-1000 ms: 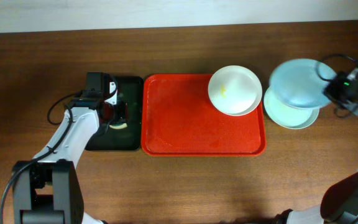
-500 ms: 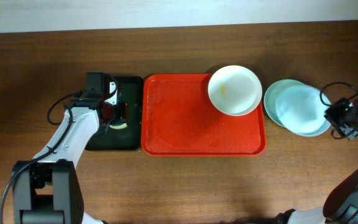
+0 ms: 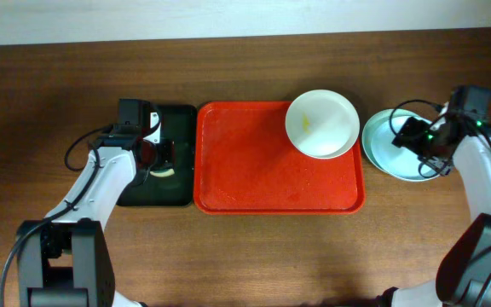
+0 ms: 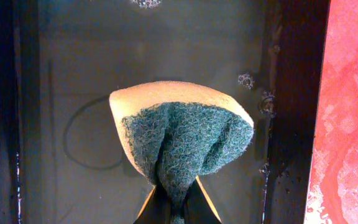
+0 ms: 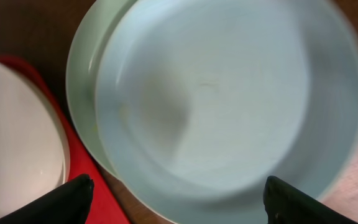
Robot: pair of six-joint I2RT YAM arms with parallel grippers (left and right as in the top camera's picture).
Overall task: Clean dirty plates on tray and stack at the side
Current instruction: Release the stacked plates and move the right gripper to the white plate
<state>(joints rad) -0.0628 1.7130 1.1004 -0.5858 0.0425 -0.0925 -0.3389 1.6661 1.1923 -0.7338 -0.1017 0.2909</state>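
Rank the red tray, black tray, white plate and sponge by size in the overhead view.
Largest to smallest:
1. red tray
2. black tray, partly hidden by the arm
3. white plate
4. sponge

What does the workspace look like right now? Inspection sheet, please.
Surface: wooden table.
Job's things: white plate, yellow smear, on red tray's far-right corner; two pale blue plates stacked right of the tray.
Clutter: black tray left of the red tray.
Grippers: left gripper shut on sponge over black tray; right gripper open above the blue plates.
Cables: black cables loop beside both arms.
Surroundings: pale wall beyond the table.
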